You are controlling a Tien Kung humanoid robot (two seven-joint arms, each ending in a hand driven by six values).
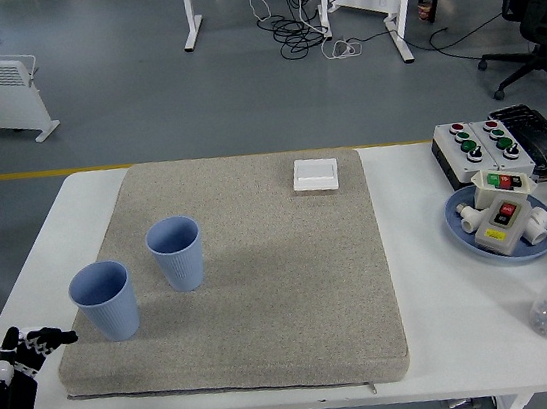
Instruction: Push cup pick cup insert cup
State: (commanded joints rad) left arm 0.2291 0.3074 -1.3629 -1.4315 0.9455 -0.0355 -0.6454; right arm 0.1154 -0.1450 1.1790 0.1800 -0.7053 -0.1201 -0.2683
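Blue ribbed plastic, two cups upright on the grey mat, and the left hand is low at the table's near left corner, fingers loosely spread and gripping nothing. The right hand isn't showing at all. The near cup stands just ahead and to the right of those fingertips, close but not touching. The far cup sits further ahead and right again, a small gap between the two. First job looks like the push, and my read is the palm should meet the near cup low on its wall, since a high contact on a light tapered cup would likely tip it. Slow and level, I'd say: the mat's rough weave may drag at the base. Well away right, a white box and switch clutter stay out of play.
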